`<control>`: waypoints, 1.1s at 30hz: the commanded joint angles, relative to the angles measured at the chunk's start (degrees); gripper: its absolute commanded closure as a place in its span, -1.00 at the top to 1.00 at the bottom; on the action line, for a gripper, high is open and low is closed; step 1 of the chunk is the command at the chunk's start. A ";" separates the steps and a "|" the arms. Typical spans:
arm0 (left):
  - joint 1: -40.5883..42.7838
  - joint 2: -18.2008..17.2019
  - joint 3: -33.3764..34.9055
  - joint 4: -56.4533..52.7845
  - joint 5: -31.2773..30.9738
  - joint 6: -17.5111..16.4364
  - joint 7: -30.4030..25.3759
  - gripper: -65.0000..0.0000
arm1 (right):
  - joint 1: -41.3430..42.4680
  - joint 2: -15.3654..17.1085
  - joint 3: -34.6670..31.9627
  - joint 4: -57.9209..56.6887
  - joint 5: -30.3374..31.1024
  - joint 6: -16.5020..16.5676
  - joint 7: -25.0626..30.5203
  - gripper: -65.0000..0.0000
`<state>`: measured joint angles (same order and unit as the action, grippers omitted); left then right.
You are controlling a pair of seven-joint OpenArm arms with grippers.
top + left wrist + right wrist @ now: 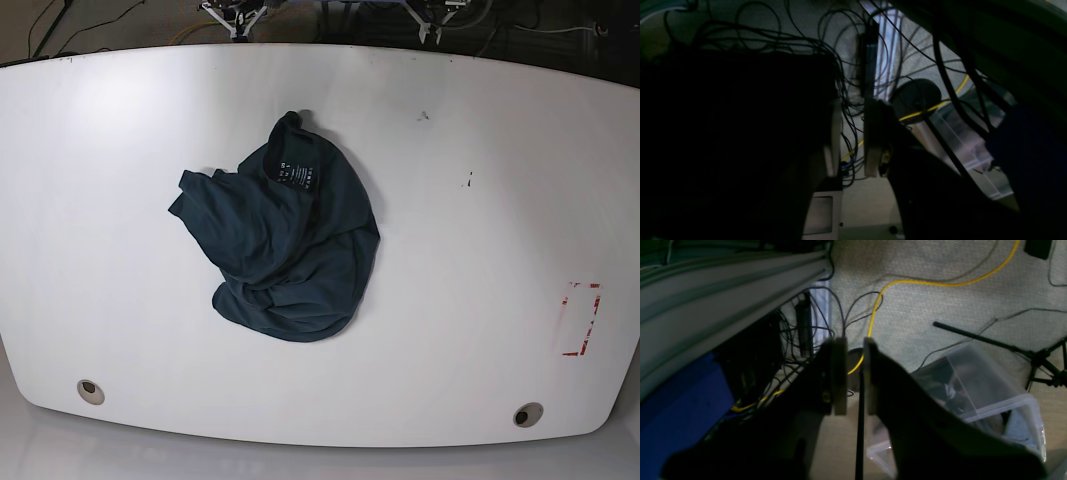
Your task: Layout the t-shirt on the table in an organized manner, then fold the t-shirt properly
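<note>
T-shirt (290, 245) lies crumpled mid-desk (470, 250), label up. Layout not begun. Left hand (853, 140) and right hand (855, 376) hang off the desk, slightly parted, grasping nothing. You'll need both brought over to spread it.

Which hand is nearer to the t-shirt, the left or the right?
Probably right: the t-shirt lies toward its side of the table. Right hand and left hand hang over the floor.

t-shirt (285, 245) bunched on table (470, 120), left of centre
</note>
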<state>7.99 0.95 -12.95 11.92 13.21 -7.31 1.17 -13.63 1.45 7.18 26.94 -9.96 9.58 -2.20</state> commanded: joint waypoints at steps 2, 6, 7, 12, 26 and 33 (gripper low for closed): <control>0.72 -0.27 0.09 0.23 -0.03 -0.29 -0.17 -0.67 | -0.39 0.16 0.08 0.38 -0.05 0.19 -0.11 -0.76; 1.26 -0.38 0.09 1.33 0.02 -0.31 -0.33 -0.66 | -0.47 0.17 0.08 0.37 -0.03 0.20 -0.17 -0.76; 1.33 -0.38 0.11 1.52 0.00 -0.33 -0.34 -0.66 | -0.47 0.18 0.06 0.33 -0.06 0.23 -0.16 -0.76; 1.32 -0.25 0.04 0.80 0.02 -0.24 -0.18 -0.67 | -0.40 0.12 0.14 0.47 -0.30 0.19 -0.20 -0.76; 1.73 -1.87 0.25 0.08 0.37 0.06 0.19 -0.65 | 1.80 -1.23 -0.10 -0.35 -0.20 0.22 -0.05 -0.75; 1.81 -2.05 0.25 0.25 0.37 0.06 0.11 -0.65 | 1.80 -1.23 -0.10 -0.17 -0.11 0.22 -0.05 -0.76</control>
<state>9.47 -1.13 -12.69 12.01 13.32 -7.07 1.43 -11.64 0.03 7.05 26.50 -10.31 9.61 -2.22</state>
